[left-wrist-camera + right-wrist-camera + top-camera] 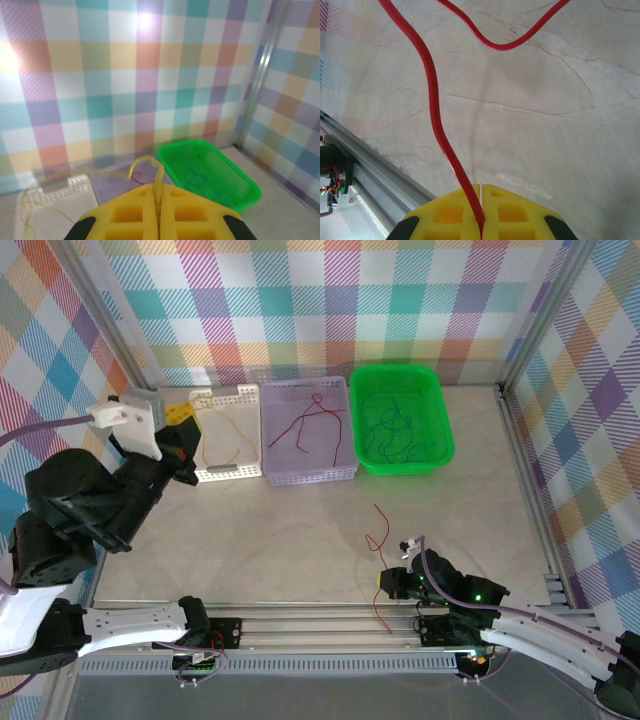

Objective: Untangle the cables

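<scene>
My left gripper (193, 410) hangs raised over the white basket (228, 475), shut on a yellow cable (159, 167) that loops up out of its tips (158, 192). The rest of that yellow cable (226, 426) trails into the white basket. Near the table's front edge, my right gripper (383, 582) is shut on a red cable (377, 536). From those jaws (481, 190) the red cable (434, 107) curls away across the table. A second red cable (310, 425) lies in the lilac basket (306, 476). Blue and green cables (395, 430) lie in the green basket (437, 400).
The three baskets stand in a row at the back of the marble table (260, 540). An aluminium rail (320, 625) runs along the front edge, by the arm bases. Checked walls with metal posts (525, 350) close the sides and the back.
</scene>
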Motion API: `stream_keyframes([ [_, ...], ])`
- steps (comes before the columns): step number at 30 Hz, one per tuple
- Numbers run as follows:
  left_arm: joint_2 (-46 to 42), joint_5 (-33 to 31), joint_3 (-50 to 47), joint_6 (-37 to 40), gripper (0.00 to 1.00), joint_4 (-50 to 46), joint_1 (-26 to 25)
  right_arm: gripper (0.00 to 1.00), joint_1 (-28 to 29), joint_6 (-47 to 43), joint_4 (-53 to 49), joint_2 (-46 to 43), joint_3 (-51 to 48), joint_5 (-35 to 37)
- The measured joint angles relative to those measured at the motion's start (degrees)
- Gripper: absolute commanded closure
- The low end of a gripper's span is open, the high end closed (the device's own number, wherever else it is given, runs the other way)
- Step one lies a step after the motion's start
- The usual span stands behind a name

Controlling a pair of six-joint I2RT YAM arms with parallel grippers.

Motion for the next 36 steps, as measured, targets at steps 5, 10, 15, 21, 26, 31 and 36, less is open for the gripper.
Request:
stream_keyframes([
  [5,4.4,6.2,1.6,0.3,1.00,0.1,15.7,1.00,0.0,-2.0,-2.7,2.0,6.7,-0.4],
  [10,8.5,19.2,-1.1,-5.0,1.00,0.0,35.9,1.00,0.0,-5.5,-4.0,6.1,15.8,-1.9],
  [15,15.4,27.9,-2.9,-9.8,1.00,0.6,44.9,1.00,0.0,-10.4,-7.5,9.2,25.7,-2.9],
  [21,21.0,32.5,-4.3,-12.8,1.00,2.5,48.5,1.00,0.0,-16.9,-12.5,13.2,38.4,-3.4],
  [26,21.6,34.4,-9.8,-14.6,1.00,5.9,51.2,1.00,0.0,-21.9,-14.8,18.8,48.2,-4.6],
  [31,22.6,35.2,-13.3,-15.9,1.00,7.1,52.8,1.00,0.0,-25.3,-15.6,23.1,54.4,-6.3],
  [36,23.2,37.2,-12.2,-17.8,1.00,6.7,52.8,1.00,0.0,-27.1,-16.0,23.8,56.3,-7.1],
])
